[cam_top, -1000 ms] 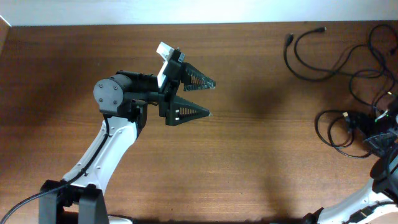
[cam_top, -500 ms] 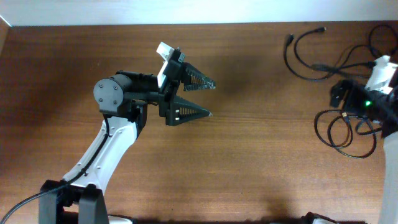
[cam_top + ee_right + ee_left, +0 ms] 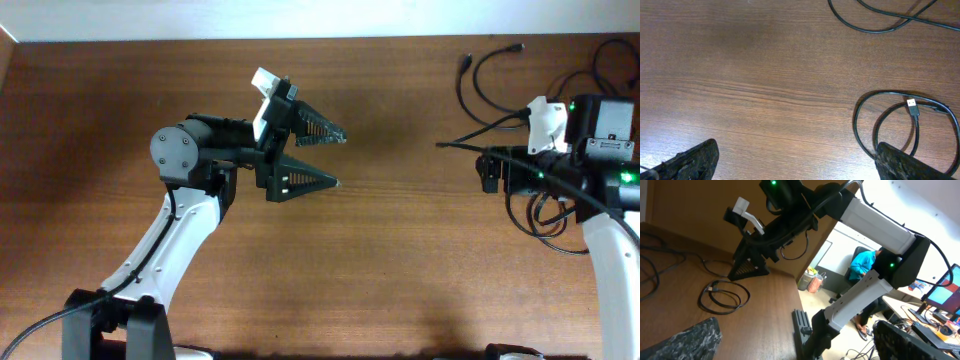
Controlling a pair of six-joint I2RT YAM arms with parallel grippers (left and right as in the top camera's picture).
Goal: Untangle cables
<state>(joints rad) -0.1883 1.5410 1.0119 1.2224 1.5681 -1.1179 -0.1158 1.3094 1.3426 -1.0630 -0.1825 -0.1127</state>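
Observation:
Several thin black cables (image 3: 464,98) lie looped at the table's far right. One of them forms a small coil (image 3: 856,125) with a USB plug (image 3: 911,105). My right gripper (image 3: 462,155) hangs open just left of the tangle, nothing between its fingers. In the right wrist view, the right gripper (image 3: 797,167) straddles bare wood, its right fingertip (image 3: 900,162) at the coil's edge. My left gripper (image 3: 338,158) stands open mid-table, far from the cables. The left wrist view shows the open left gripper (image 3: 800,345) facing the right arm (image 3: 747,262) and the coil (image 3: 715,286).
The brown wooden table (image 3: 400,260) ends in a white wall strip at the back. The right arm's own thicker black wire runs along its body. Beyond the table's edge, the left wrist view shows a seated person (image 3: 865,265) and desks.
The right arm swung in from the lower right edge, up and leftward over the cables, and now points left. Its jaws widened slightly. The left arm stayed still.

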